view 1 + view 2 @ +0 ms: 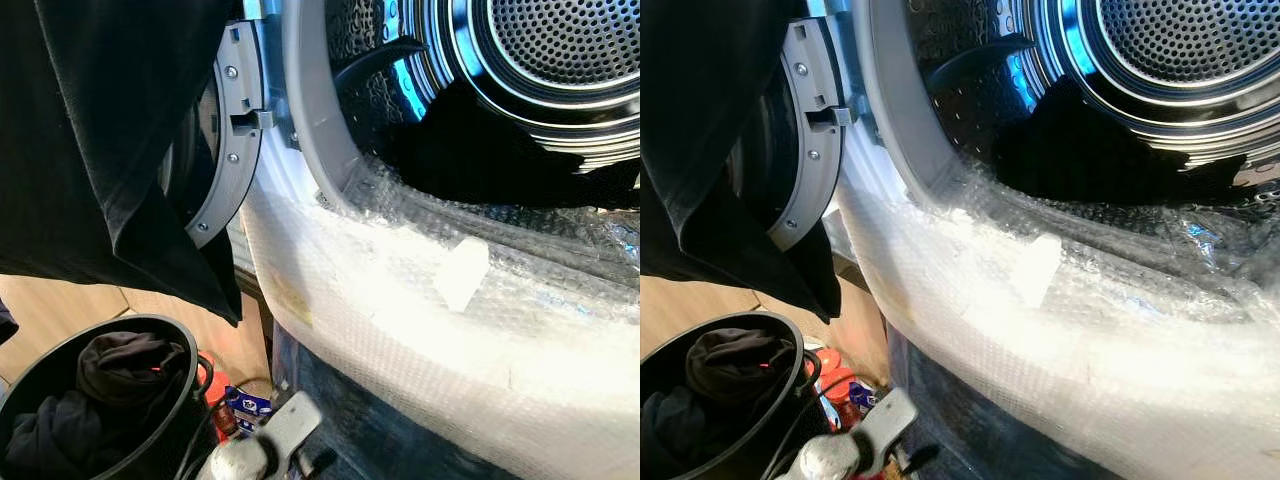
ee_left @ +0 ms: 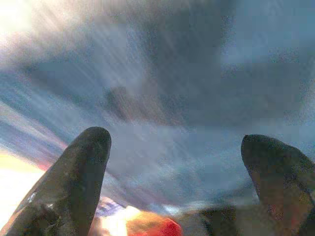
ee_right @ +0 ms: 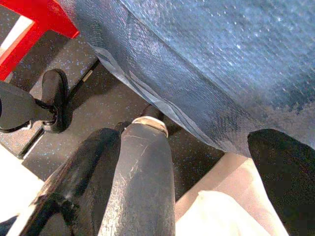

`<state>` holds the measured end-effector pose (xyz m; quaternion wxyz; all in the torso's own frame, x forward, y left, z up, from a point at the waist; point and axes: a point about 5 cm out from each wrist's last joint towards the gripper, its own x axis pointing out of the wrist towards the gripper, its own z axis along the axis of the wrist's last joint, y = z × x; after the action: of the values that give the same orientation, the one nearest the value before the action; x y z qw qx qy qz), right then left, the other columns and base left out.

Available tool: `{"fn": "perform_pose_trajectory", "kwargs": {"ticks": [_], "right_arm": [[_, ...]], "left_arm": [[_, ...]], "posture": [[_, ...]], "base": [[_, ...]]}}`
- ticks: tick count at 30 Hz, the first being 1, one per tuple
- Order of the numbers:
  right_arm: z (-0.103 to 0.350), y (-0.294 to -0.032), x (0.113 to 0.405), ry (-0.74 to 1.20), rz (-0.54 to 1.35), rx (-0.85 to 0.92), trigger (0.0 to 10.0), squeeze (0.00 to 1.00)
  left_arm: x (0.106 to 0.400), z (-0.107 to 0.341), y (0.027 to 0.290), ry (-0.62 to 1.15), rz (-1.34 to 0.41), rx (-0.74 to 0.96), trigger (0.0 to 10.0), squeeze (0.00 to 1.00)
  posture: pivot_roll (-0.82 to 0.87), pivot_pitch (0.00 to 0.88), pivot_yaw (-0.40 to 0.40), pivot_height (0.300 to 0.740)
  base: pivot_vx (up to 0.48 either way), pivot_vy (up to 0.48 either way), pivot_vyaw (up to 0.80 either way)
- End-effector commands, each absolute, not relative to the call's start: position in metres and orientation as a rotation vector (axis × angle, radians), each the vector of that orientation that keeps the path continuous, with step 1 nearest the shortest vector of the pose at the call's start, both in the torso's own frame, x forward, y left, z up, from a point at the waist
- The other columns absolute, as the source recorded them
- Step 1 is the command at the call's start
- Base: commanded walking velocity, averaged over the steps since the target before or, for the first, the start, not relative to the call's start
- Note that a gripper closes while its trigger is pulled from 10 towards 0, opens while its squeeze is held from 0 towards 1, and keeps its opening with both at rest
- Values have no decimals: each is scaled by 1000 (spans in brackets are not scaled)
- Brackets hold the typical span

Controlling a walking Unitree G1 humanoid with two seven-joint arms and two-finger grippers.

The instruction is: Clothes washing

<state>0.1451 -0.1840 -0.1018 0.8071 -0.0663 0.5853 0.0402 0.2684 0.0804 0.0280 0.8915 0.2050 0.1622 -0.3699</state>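
One washing machine drum (image 1: pixel 560 60), one open door (image 1: pixel 225 150), one black basket (image 1: pixel 60 365), one hanging black garment (image 1: pixel 110 140).

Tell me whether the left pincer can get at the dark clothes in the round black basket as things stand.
Probably yes. The round black basket sits low on the robot's left with its top open and the dark clothes uncovered. The left pincer is open. The hanging black garment drapes above the basket and might brush the arm.

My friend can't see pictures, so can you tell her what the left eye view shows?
An open washing machine drum with dark clothes inside, its front wrapped in bubble wrap. A black garment hangs at the left before the open door, above a black basket of dark laundry on the floor.
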Motion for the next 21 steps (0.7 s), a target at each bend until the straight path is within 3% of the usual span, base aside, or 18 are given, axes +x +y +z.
{"fn": "perform_pose_trajectory", "kwargs": {"ticks": [1,4,8,16,21], "right_arm": [[-105,-183,138,1271,91,-151,10000,0],[-105,-181,136,1274,113,-157,10000,0],[-106,-183,133,1283,115,-162,10000,0],[-106,-186,131,1281,150,-202,10000,0],[-107,-190,128,1292,142,-210,10000,0]], "left_arm": [[273,40,86,338,-712,458,10000,0],[264,60,101,383,-550,337,10000,0],[254,65,129,406,-385,313,10000,0],[257,110,167,266,-239,392,10000,0],[242,109,220,362,56,290,10000,0]], "posture": [[6,21,35,740],[31,38,38,740],[33,63,33,740],[41,67,31,740],[47,60,32,740]], "base": [[0,0,0],[0,0,0],[0,0,0],[0,0,0],[0,0,0]]}}
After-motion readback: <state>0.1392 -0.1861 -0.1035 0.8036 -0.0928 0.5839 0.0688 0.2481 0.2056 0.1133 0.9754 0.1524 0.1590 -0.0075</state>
